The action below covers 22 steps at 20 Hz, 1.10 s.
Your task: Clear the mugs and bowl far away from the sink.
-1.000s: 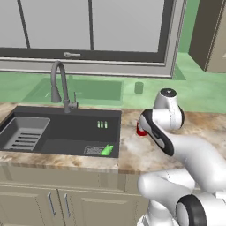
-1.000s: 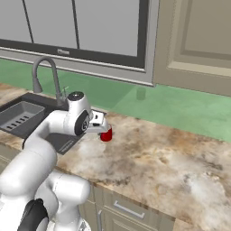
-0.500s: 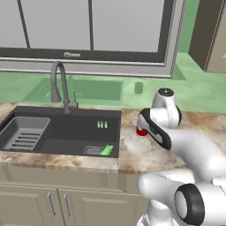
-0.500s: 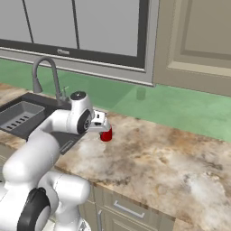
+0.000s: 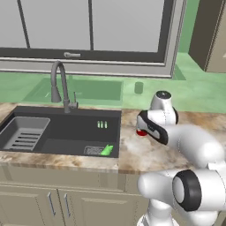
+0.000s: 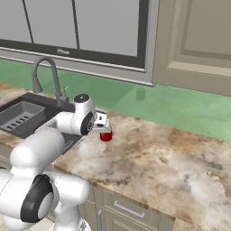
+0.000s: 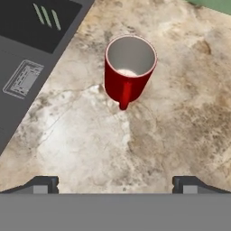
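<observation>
Meanwhile, in the left base view the arm has visibly shifted since a moment ago, and the red mug (image 5: 141, 132) stays on the bench (image 5: 132, 154) beside the sink (image 5: 57, 132), half hidden by the wrist. The right base view shows it standing just past the gripper (image 6: 104, 127). From the hand view, the gripper's fingertips (image 7: 43, 184) are spread wide and hold nothing, the mug upright, handle toward the camera.

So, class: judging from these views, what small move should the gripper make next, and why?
Probably descend onto the red mug. It stands upright on the counter close to the sink, and the gripper hovers above it, fingers spread wide and empty.
</observation>
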Available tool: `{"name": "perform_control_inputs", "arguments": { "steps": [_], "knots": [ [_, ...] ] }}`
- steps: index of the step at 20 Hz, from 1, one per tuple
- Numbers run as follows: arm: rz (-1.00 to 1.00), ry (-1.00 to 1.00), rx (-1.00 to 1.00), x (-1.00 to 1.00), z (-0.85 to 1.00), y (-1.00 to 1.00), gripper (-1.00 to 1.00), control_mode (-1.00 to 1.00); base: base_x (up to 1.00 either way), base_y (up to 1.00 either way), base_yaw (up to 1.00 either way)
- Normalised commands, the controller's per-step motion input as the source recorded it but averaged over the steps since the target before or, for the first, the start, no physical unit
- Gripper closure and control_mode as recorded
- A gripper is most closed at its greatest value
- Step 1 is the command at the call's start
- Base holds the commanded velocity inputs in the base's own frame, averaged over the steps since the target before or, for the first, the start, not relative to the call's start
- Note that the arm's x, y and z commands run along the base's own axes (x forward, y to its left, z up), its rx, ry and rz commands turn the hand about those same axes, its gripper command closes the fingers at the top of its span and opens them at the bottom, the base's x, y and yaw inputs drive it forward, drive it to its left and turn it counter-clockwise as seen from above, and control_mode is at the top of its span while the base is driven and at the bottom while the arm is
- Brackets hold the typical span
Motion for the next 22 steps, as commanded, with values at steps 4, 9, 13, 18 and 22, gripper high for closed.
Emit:
{"name": "perform_control_inputs", "arguments": {
  "steps": [4,9,13,18,22],
  "knots": [
    [0.00,0.00,0.00,0.13,-0.20,-0.10,-1.00,-1.00,0.00,0.00,0.00],
    [0.00,0.00,0.00,0.18,-0.21,-0.04,-1.00,-1.00,0.00,0.00,0.00],
    [0.00,0.00,0.00,0.20,-0.20,-0.01,-1.00,-1.00,0.00,0.00,0.00],
    [0.00,0.00,0.00,0.24,-0.14,0.00,-1.00,-1.00,0.00,0.00,0.00],
    [0.00,0.00,0.00,0.31,-0.09,0.00,-1.00,-1.00,0.00,0.00,0.00]
  ]
}}
